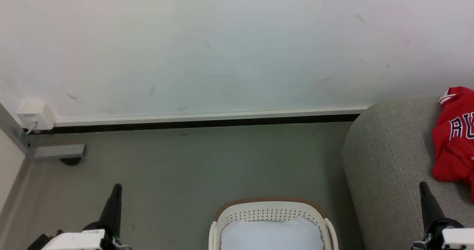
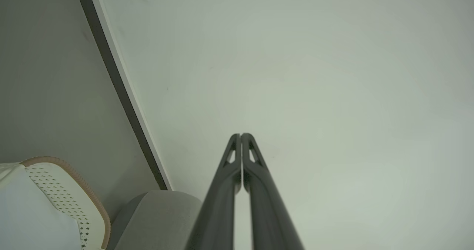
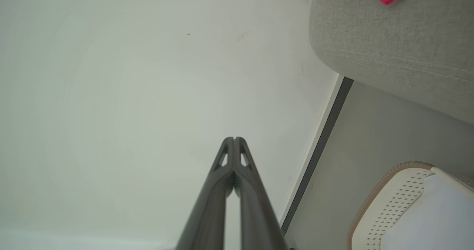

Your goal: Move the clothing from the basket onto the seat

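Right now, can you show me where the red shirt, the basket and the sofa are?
red shirt [image 1: 451, 157]: head view, on its red cloth below the letters.
basket [image 1: 272, 213]: head view, on its far wall with the holes.
sofa [image 1: 385, 161]: head view, on its rounded grey end.

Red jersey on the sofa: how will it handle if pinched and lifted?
Probably floppy: the red jersey lies crumpled in folds on the sofa, so it would drape. Likely light, and may drag on the fabric upholstery.

At the right edge of my head view, the red jersey [image 1: 452, 157] reads "A", then a cut-off letter.
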You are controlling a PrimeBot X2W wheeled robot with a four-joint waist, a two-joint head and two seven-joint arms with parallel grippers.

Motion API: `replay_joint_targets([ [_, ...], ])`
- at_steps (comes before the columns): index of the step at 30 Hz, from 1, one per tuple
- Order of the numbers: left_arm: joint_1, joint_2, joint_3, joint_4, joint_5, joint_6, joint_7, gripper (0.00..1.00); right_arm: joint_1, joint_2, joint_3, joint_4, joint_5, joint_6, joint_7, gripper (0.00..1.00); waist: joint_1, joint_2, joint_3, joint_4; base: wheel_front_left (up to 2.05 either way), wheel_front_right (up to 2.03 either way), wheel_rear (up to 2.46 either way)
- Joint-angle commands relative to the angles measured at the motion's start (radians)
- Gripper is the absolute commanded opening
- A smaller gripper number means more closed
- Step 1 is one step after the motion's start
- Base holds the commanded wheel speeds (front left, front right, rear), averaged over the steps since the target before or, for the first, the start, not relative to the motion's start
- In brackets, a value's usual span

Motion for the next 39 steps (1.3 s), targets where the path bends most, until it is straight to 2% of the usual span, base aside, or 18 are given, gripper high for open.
replay_joint_targets([
  [1,-0.014,0.009,0.004,-0.001,-0.031,-0.007,0.008,0.00,-0.016,-0.008,-0.005,-0.007,0.023,-0.002,0.008,0.00,-0.0001,-0.0001,0.000,0.001,0.00,0.00,0.00],
  [9,-0.022,0.009,0.007,0.000,-0.085,-0.009,0.022,0.00,-0.017,-0.009,-0.008,-0.010,0.078,-0.002,0.022,0.00,-0.0001,-0.0001,0.003,0.004,0.00,0.00,0.00],
  [39,-0.021,0.008,0.007,0.000,-0.081,-0.009,0.022,0.00,-0.016,-0.008,-0.007,-0.010,0.074,-0.002,0.022,0.00,-0.0001,-0.0001,0.003,0.004,0.00,0.00,0.00],
])
